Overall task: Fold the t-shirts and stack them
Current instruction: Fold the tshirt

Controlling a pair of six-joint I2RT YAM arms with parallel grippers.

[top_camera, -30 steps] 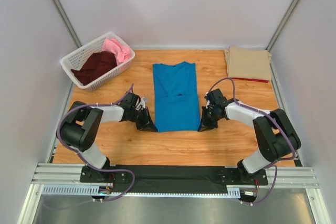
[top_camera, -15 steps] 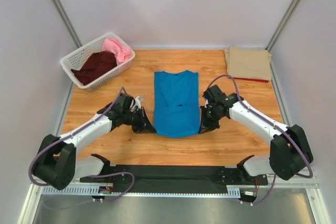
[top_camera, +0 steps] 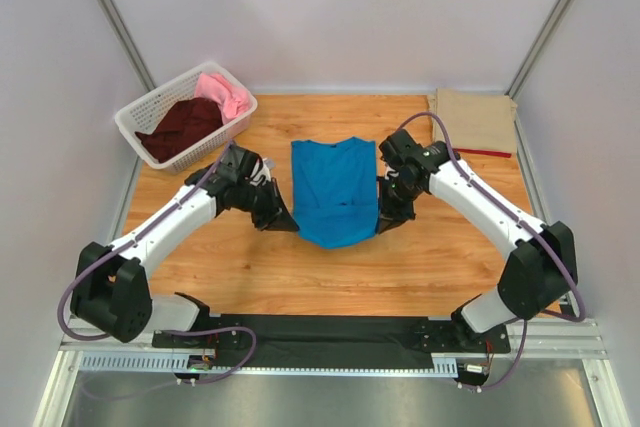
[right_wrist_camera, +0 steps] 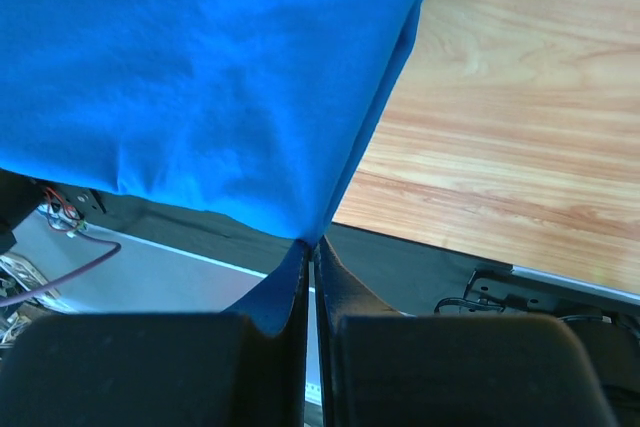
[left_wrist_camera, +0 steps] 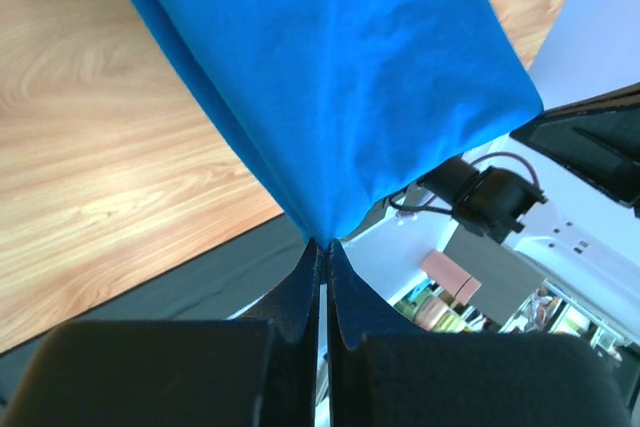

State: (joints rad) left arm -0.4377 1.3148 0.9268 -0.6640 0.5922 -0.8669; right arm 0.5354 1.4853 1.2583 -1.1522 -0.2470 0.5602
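1. The blue t-shirt [top_camera: 335, 192] lies on the table [top_camera: 300, 277] to the right of the basket [top_camera: 205, 142], between it and the folded tan t-shirt [top_camera: 472, 119], which rests on a red one [top_camera: 480, 152].
2. The left gripper [top_camera: 284, 224] is closed tight on the shirt's near corner on the basket side. The wrist view shows cloth pinched between its fingertips.
3. The right gripper [top_camera: 386, 223] is likewise clamped on the near corner away from the basket.
4. The near hem is off the table and sags between the two grips. The collar end rests flat.
5. Step in hand, as judged: the end-to-end fold of the blue shirt.
6. The next move calls for both grippers to carry the hem level toward the collar, lay it edge to edge, then release.
7. The maroon t-shirt [top_camera: 185, 125] and pink t-shirt [top_camera: 225, 95] sit unfolded in the basket.
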